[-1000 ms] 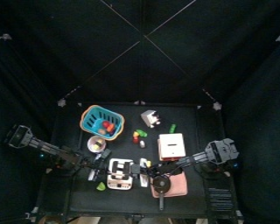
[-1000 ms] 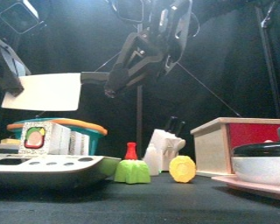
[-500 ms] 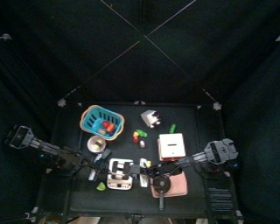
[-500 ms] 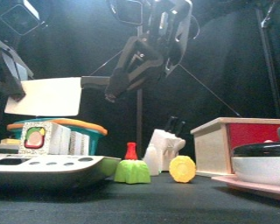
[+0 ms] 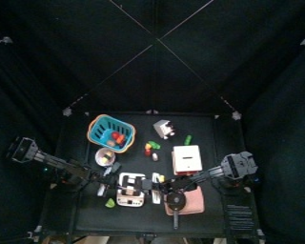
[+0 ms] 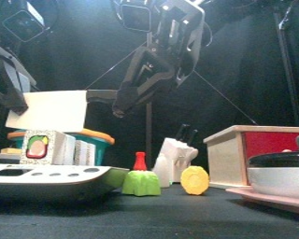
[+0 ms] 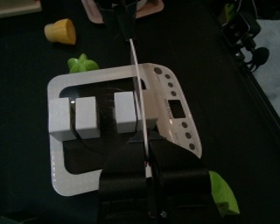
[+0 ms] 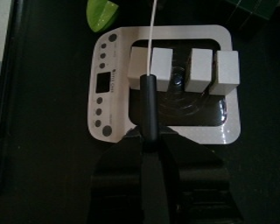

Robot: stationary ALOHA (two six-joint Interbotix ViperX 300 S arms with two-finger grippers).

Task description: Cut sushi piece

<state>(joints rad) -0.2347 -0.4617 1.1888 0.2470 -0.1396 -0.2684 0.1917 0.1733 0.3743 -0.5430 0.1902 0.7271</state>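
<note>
your left gripper (image 7: 133,179) is clamped on the knife (image 7: 132,87), blade edge-on right over the sushi pieces (image 7: 104,118) on the white cooktop (image 7: 178,114). risk: blade drops btwn pieces, no cut. right gripper (image 8: 154,175) grips the same knife's black handle.

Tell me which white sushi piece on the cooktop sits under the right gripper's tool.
The end sushi piece nearest the cooktop's row of buttons; the black-handled tool lies over it, while the other three pieces sit clear.

Glossy black cooktop with a white frame, glossy blade (image 7: 136,96)
</note>
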